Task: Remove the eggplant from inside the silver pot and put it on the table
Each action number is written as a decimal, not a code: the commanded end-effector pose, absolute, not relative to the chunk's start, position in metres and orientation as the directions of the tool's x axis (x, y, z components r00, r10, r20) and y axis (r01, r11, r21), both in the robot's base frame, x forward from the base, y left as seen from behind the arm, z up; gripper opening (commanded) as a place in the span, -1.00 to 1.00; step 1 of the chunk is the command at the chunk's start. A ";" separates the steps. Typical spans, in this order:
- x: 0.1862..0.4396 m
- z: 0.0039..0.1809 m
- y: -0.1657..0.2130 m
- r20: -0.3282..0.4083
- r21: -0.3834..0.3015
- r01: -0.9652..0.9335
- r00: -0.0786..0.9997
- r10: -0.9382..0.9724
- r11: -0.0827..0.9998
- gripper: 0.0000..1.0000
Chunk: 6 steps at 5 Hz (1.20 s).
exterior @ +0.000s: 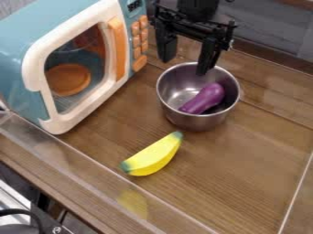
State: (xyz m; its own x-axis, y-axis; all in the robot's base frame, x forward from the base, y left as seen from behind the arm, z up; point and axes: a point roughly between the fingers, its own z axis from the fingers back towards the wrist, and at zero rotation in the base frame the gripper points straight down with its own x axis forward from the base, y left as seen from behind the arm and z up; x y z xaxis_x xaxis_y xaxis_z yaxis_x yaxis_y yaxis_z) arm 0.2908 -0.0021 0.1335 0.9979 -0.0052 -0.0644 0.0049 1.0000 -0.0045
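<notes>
At nine to ten o'clock in the view you have the blue toy microwave (68, 59), door shut, with something orange showing behind its window. It plays no part here, so keep the arm clear of its right edge. At six o'clock the yellow banana (153, 154) lies on the table (244, 174), its upper tip close to the pot; leave it be.

Moving right, the silver pot (199, 95) sits just past the centre, toward one o'clock. The eggplant (204, 99) lies inside it, slanting from the lower left to the upper right, leaning toward the pot's right-hand wall. Which end carries the stem is too small to tell.

Directly above the pot, at twelve to one o'clock, the gripper (192, 53) hangs pointing down with its jaws spread wide and nothing between them. One finger tip seems to reach the pot's far rim in this view; whether it touches I cannot tell.

Your step is the descent and grasp. Turn the jaws so they straddle the eggplant across its narrow width, centre over its thick middle, and lower without catching the rim or wall. Close gently: the glossy skin will likely slip. The bare wood at four o'clock looks a good place to set it down.
</notes>
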 end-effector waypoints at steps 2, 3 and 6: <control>0.299 0.116 -0.021 -0.054 -0.016 0.002 0.999 -0.003 1.000 1.00; 0.301 0.120 -0.033 -0.042 -0.023 -0.003 0.999 0.002 1.000 1.00; 0.307 0.113 -0.057 -0.031 -0.037 0.090 0.995 -0.091 0.995 1.00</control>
State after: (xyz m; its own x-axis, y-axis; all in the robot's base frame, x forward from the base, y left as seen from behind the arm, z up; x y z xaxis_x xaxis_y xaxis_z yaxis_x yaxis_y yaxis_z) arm 0.2976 -0.0549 0.0974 0.9922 -0.0885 -0.0881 0.0860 0.9958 -0.0315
